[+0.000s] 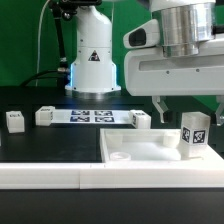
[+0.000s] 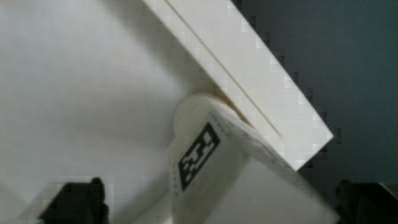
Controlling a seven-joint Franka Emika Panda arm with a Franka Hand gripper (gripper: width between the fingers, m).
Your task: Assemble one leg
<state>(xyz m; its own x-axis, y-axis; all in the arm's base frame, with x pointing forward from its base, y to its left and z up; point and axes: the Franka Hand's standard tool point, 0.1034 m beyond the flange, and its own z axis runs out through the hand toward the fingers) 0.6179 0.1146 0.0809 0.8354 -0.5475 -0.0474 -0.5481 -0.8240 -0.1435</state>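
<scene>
Leg against the panel's edge, seen from the wrist

The leg, a white post with a black-and-white tag on one face, touches the thick raised edge of the white panel — that edge runs diagonally across the frame. The dark table shows beyond it. The gripper has its two dark fingertips spread wide apart — neither touches the leg, which lies ahead of the gap between them.

White arm, black-fingered end effector

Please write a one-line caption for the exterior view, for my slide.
The open gripper hovers above the leg, which stands on the white panel.
</scene>
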